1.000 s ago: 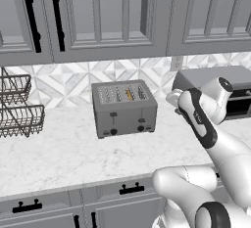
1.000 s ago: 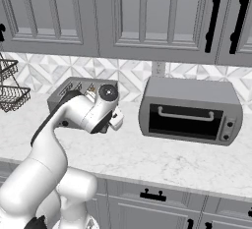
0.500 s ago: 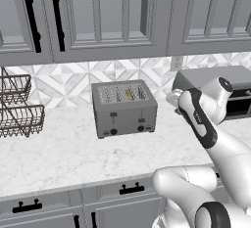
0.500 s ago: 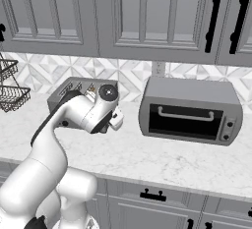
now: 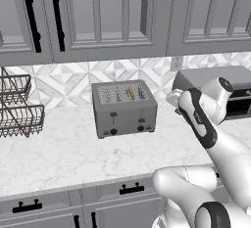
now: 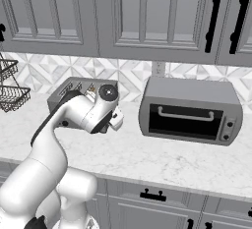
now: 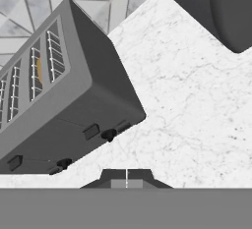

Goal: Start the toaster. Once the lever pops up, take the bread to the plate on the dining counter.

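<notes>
The grey toaster (image 5: pixel 125 109) stands on the marble counter against the tiled wall. The bread (image 5: pixel 129 94) shows as a thin golden edge in one of its top slots. In the right base view my arm partly covers the toaster (image 6: pixel 69 91). My gripper (image 5: pixel 173 98) hangs to the right of the toaster, a little in front of it, clear of it. In the hand view the toaster (image 7: pixel 64 95) lies tilted at the left, with the bread (image 7: pixel 38 70) in a slot and a dark lever (image 7: pixel 91 131) on its front. The fingertips (image 7: pixel 126 176) are shut with nothing between them. The plate and the dining counter are out of view.
A grey toaster oven (image 6: pixel 189 110) sits on the counter to the right of my hand. Wire baskets (image 5: pixel 19 104) hang at the far left. Grey wall cabinets (image 5: pixel 98 11) run overhead. Bare marble counter (image 5: pixel 59 153) lies in front of the toaster.
</notes>
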### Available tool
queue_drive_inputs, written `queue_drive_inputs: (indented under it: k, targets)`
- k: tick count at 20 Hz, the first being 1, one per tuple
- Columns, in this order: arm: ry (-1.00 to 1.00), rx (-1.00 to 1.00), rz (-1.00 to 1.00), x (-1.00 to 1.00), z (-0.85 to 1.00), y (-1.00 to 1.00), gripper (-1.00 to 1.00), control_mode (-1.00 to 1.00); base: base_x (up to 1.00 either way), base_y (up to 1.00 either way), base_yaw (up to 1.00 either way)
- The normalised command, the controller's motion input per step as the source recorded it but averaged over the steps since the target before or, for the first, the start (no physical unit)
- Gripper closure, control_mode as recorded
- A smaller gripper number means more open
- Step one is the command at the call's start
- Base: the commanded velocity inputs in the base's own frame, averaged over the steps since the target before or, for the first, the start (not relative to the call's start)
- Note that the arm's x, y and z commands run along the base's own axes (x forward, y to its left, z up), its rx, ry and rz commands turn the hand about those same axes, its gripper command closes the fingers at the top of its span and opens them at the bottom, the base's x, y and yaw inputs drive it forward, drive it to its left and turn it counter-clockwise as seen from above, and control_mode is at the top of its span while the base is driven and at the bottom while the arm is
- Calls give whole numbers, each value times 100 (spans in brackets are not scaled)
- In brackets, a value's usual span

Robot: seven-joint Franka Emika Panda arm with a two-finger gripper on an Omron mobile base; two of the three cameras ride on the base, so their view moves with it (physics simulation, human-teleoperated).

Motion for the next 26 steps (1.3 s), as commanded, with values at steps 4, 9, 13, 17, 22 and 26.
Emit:
queue_drive_inputs:
  k: [4,9,13,17,22,26]
  targets:
    - [0,0,0,0,0,0,100,-100,0,0,0]
    - [0,0,0,0,0,0,100,-100,0,0,0]
    - [0,0,0,0,0,0,100,-100,0,0,0]
    - [0,0,0,0,0,0,100,-100,0,0,0]
    - [0,0,0,0,0,0,100,-100,0,0,0]
    - [0,0,0,0,0,0,100,-100,0,0,0]
